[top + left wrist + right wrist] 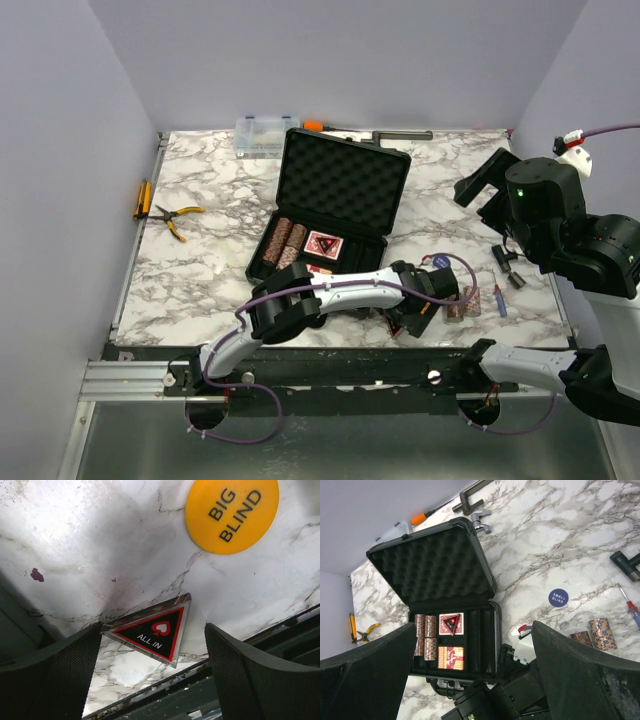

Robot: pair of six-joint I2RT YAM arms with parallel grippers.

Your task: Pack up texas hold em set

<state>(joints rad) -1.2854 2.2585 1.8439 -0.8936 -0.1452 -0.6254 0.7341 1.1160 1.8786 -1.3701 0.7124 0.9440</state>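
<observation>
The black foam-lined case (340, 185) stands open mid-table. Inside it lie brown chip stacks (425, 640), two red card decks (451, 657) and a triangular token (450, 623) on the upper deck. My left gripper (155, 680) is open just above the table's front edge, to the right of the case. A triangular "ALL IN" token (152, 632) lies flat between its fingers, touching neither. A yellow "BIG BLIND" token (231, 512) lies beyond it. My right gripper (475, 680) is open and empty, raised high at the right. A blue "SMALL BLIND" token (558, 597) and two loose chip stacks (601, 632) rest on the marble.
A blue-handled screwdriver (499, 298) and small black parts (508, 262) lie at the right. Yellow-handled pliers (178, 218) are at the left, and a clear organiser box (265, 135), an orange-handled tool (313, 125) and a black clamp (400, 135) sit along the back edge.
</observation>
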